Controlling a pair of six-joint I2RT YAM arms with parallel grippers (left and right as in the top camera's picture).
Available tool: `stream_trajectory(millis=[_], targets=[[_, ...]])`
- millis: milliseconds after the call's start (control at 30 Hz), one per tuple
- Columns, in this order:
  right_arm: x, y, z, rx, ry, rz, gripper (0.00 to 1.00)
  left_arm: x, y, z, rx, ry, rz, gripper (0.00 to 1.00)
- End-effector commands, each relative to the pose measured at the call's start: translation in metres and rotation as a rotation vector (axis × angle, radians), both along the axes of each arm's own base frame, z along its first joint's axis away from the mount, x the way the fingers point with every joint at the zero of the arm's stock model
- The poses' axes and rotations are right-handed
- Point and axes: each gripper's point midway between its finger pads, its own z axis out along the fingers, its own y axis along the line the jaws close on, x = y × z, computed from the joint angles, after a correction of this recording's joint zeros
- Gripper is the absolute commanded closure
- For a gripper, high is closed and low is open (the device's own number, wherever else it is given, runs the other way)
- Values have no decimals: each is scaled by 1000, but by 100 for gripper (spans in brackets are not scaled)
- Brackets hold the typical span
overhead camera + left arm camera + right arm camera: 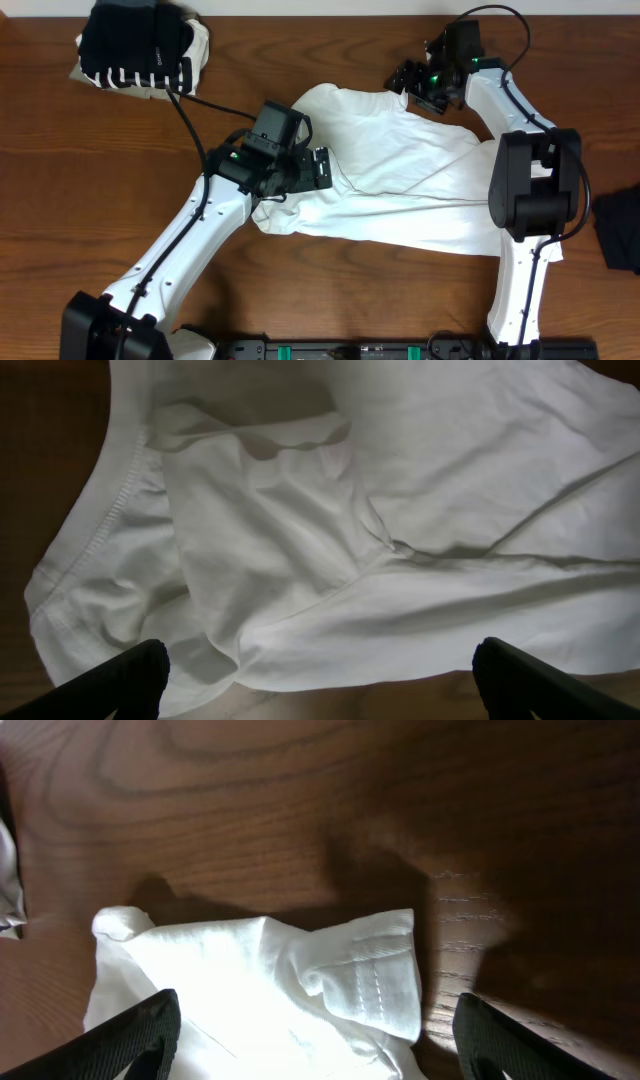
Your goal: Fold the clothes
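A large white T-shirt lies crumpled across the middle of the wooden table. My left gripper hovers at its left side, over a folded sleeve and seam. It is open, with both black fingertips wide apart and nothing between them. My right gripper sits at the shirt's far top edge. It is open too, its fingers straddling a stitched hem corner without pinching it. A black-and-white striped garment lies on a beige one at the far left corner.
A dark garment shows at the right table edge. A black cable on the left arm loops up near the far left pile. Bare wood lies beyond the hem corner.
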Motion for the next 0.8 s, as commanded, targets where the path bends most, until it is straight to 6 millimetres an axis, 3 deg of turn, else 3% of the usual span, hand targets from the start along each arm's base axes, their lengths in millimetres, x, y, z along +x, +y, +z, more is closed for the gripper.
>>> stream_trajectory(millis=[0, 467, 767], targets=[[2, 6, -3, 2, 6, -2, 15, -5, 2, -7, 13, 22, -19, 1], [-2, 15, -7, -16, 24, -3, 21, -5, 2, -7, 14, 23, -19, 1], [-2, 15, -8, -33, 22, -8, 51, -5, 2, -7, 14, 23, -19, 2]])
